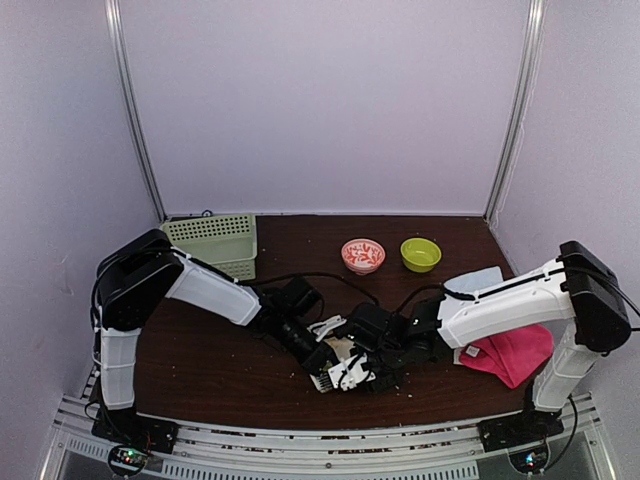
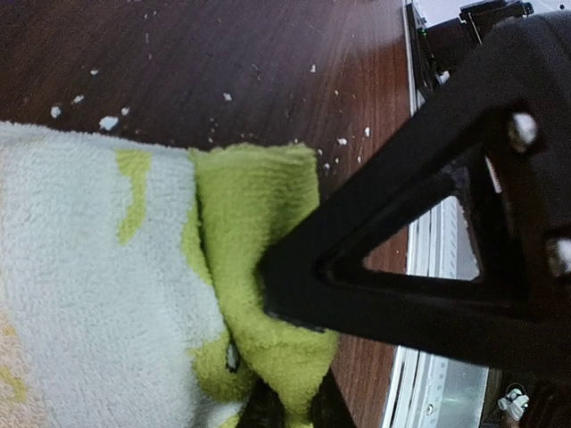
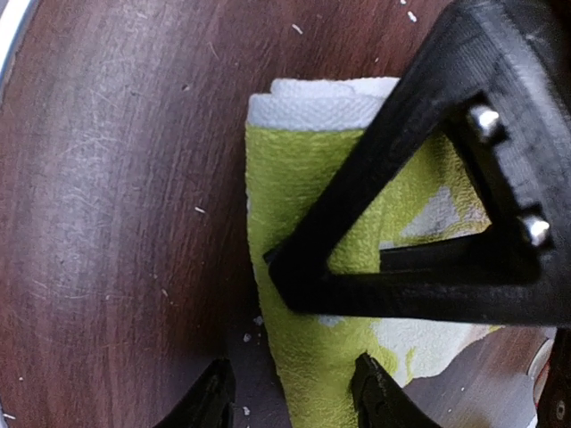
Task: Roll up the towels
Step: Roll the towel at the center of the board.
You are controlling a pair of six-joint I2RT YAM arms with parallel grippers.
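The yellow towel (image 1: 338, 349) lies at the front middle of the table, mostly hidden under both grippers. In the left wrist view the yellow towel (image 2: 254, 201) shows a pale patterned face and a folded yellow-green edge. My left gripper (image 2: 294, 412) is shut on that fold. In the right wrist view the rolled end of the yellow towel (image 3: 294, 178) runs between the fingers of my right gripper (image 3: 294, 397), which stands open, its left finger over bare table. A pink towel (image 1: 510, 352) lies at the right under the right arm, with a light blue towel (image 1: 482, 279) behind it.
A green plastic basket (image 1: 215, 243) stands at the back left. A pink patterned bowl (image 1: 362, 255) and a green bowl (image 1: 420, 254) sit at the back middle. White crumbs dot the brown table (image 2: 223, 53). The table's front rail (image 2: 428, 267) is close by.
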